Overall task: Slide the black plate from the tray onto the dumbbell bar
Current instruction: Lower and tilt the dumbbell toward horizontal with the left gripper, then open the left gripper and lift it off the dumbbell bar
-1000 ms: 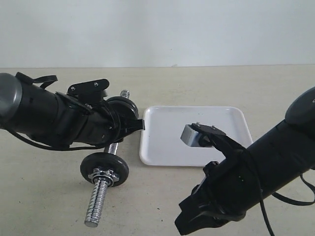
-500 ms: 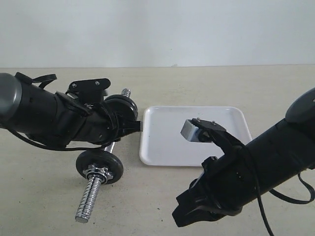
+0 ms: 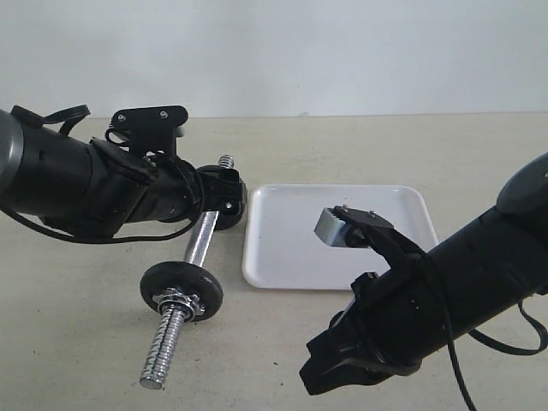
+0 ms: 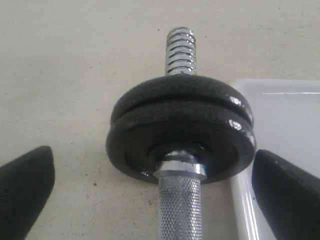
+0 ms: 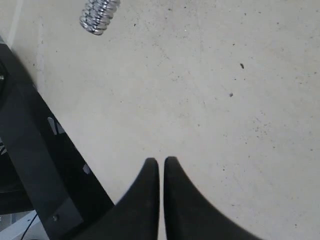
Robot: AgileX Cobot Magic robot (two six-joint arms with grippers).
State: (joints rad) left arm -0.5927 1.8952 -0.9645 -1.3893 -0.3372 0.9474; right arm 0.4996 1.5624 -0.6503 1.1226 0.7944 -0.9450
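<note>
Currently: black plate [image 4: 180,125] is sitting on the dumbbell bar [image 4: 180,210], beside the tray [image 4: 285,120]. Left end effector [image 4: 152,156] is straddling it, jaws apart. Right end effector [image 5: 161,167] is idling, pressed together. Step, seemingly: letting go. Next: backing off without nudging.

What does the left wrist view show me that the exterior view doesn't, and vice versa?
Left wrist only: two black plates sit flush together on the dumbbell bar, and the left gripper stands open, clear of them. Exterior only: a third plate with its chrome nut at the bar's near end, and the right arm. Both: bar, far plates, tray.
</note>
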